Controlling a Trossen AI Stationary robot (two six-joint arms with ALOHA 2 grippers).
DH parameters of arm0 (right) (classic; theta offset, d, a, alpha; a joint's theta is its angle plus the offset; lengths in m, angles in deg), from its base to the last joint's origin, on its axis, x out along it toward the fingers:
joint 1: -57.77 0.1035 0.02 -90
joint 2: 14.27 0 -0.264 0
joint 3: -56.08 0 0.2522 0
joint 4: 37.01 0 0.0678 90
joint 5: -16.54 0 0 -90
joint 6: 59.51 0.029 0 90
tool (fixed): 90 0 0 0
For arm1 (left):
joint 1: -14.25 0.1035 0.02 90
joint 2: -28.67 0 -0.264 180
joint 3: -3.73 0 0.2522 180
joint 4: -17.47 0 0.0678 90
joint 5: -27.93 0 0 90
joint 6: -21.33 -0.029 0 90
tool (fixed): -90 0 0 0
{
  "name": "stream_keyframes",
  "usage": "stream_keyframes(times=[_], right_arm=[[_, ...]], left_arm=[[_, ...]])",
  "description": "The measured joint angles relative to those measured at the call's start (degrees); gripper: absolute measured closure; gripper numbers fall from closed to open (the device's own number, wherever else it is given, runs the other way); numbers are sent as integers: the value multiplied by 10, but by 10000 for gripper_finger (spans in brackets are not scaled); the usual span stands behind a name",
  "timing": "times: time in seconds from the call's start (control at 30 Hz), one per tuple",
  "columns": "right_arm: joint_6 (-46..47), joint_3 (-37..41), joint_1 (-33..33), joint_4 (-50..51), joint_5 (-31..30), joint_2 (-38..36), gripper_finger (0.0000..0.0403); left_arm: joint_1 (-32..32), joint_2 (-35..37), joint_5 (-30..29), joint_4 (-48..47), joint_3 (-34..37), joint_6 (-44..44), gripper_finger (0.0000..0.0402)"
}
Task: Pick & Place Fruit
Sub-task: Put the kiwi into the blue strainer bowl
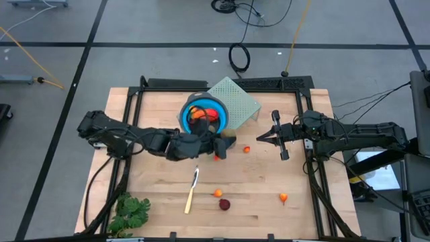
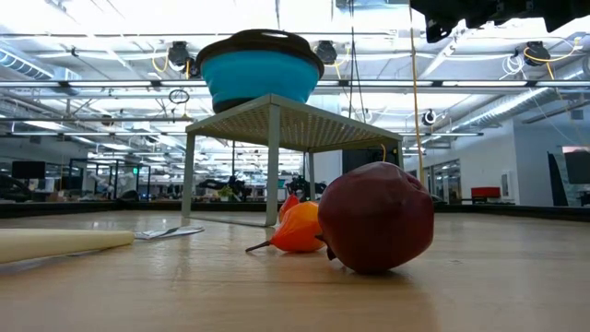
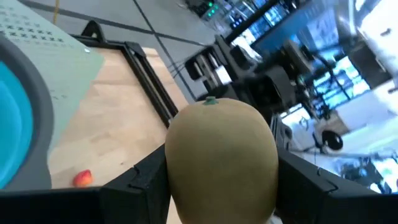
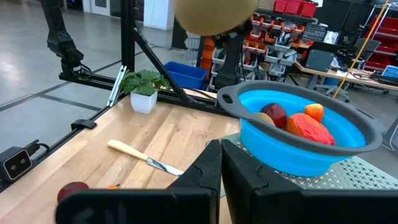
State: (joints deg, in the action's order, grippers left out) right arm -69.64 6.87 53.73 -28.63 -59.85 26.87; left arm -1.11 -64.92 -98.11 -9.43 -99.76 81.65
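My left gripper (image 1: 224,142) is shut on a brown-green oval fruit (image 3: 221,155), just near and right of the blue bowl (image 1: 203,114). The bowl stands on a grey perforated stand (image 1: 236,101) and holds an orange-red oblong (image 4: 308,128), a dark red ball (image 4: 273,114) and a small orange piece (image 4: 314,111). On the table lie a dark red ball (image 1: 224,204) and small orange bits (image 1: 246,149) (image 1: 218,193) (image 1: 283,197). My right gripper (image 1: 263,138) is shut on nothing, to the right of the stand. My left gripper pinches the oval fruit by its two long sides (image 3: 177,168) between its two fingers (image 3: 140,183). The fingers come from the table's left, about level. The fruit's stem end (image 3: 211,101) points away from the wrist. In the right wrist view the fruit (image 4: 214,15) hangs clear of the table, above the bowl's rim.
A cream-handled knife (image 1: 192,190) lies on the table's near middle. A leafy green bunch (image 1: 131,212) sits at the near left corner. A black frame (image 1: 306,134) runs round the table's edges. Open wood shows between the knife and the right arm.
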Motion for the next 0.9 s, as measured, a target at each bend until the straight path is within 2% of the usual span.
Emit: stream_keyframes(times=[0.3, 0.63, 0.9], right_arm=[[0, 0, 0, 0, 0, 0, 399], [0, 0, 0, -2, 0, 0, 399], [0, 0, 0, -4, -1, 0, 399]], left_arm=[[44, 22, -1, -17, -1, -32, 185], [87, 62, 5, -154, 0, -84, 185], [129, 90, 74, -232, -1, -184, 185]])
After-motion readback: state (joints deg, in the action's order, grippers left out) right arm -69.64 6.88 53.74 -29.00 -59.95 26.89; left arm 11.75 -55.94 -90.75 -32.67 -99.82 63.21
